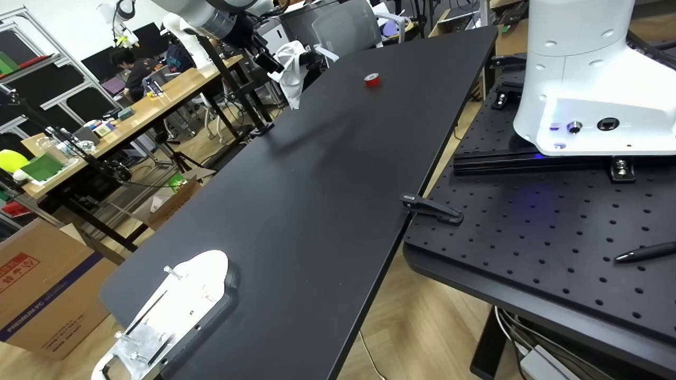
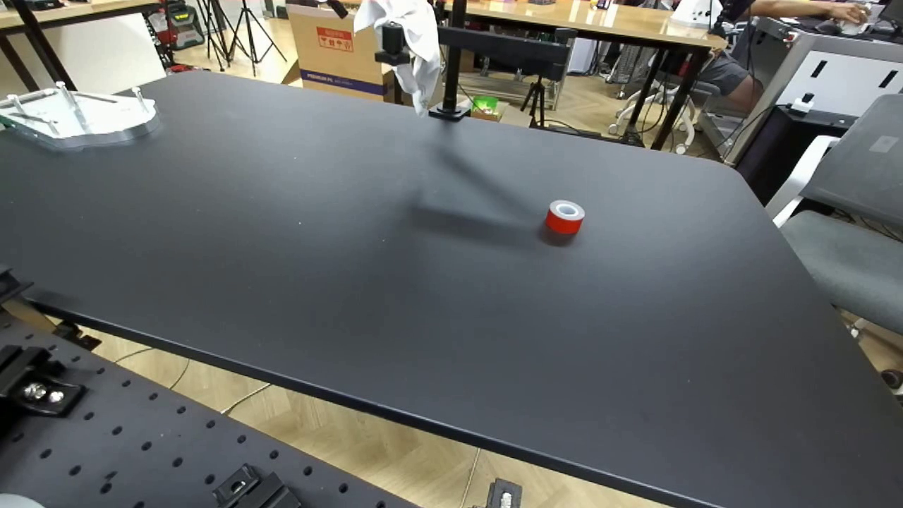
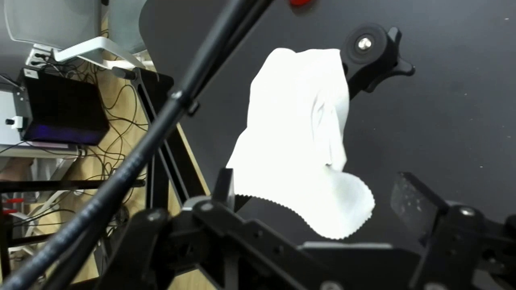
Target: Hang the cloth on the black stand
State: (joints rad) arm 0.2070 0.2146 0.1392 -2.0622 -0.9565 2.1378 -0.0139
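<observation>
White cloth (image 3: 292, 129), one: draped over the black stand (image 2: 452, 79), one end dangling beside it. Judged light, limp, unbreakable, prone to slipping. If adjustment is needed, to be pinched at a loose edge, clear of the stand. Gripper (image 3: 314, 183): spread wide, nothing held.

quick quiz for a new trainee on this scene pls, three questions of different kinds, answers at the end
1. True or false: in the wrist view, the tool stands open, its jaws apart.

2. Pick one. The cloth is draped over: a) the grey chair; b) the black stand; c) the cardboard box.

3. Fill the gap: the roll of tape on the black table has a ____ outer side.

Key: 1. true; 2. b; 3. red.
</observation>
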